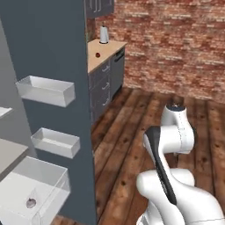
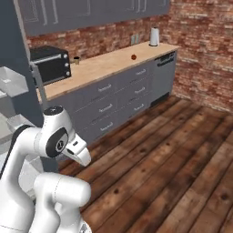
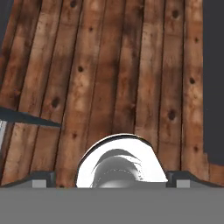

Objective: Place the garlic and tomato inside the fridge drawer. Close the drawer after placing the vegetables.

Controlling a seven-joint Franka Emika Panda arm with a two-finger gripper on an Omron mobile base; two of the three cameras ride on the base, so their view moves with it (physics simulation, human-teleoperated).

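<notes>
I see clear plastic fridge drawer, knotty brown wood floor, rough brick wall, pale wood counter.

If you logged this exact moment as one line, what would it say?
pincer: open, empty, over floor | garlic: in open drawer | tomato: on counter | drawer: not yet closed

A greyish-lilac garlic is seen against the white bottom of the fridge drawer, whose walls are translucent and clear. Two translucent door trays are set on a dark slate-blue fridge door. A bright red tomato is shown on a light tan wooden counter, beside a white kettle and a black microwave. Grey cabinet fronts, a red-brown brick wall and brown knotted floorboards are visible
</notes>
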